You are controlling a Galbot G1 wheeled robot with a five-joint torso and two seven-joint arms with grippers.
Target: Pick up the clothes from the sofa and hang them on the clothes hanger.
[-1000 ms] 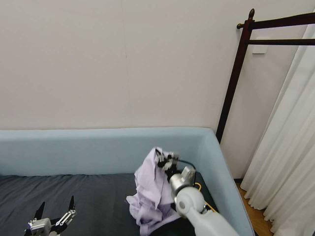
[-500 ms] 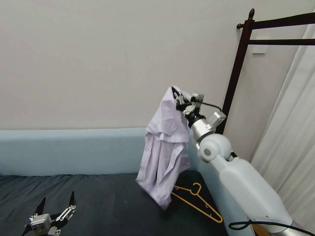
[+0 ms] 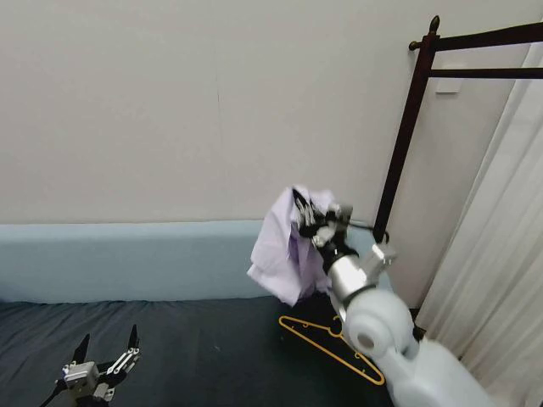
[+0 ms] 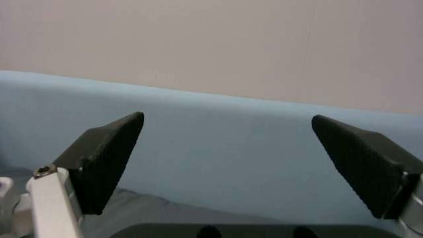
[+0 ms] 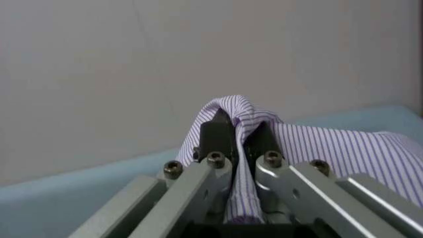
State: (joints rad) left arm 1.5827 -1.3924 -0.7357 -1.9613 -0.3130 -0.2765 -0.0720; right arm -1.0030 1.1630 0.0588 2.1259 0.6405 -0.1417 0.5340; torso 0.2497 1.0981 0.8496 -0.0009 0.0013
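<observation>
The sofa (image 3: 51,254) stretched across the lower part of the head view, its pale blue backrest (image 3: 153,259) standing against the wall and its dark grey seat (image 3: 212,348) spreading out in front. A single orange wire hanger (image 3: 333,349) lay flat on the seat near the sofa's right end, its hook end nearer the backrest and its triangular frame angled away toward the front. In the left wrist view the same pale blue backrest rose behind a narrow strip of the dark seat.
</observation>
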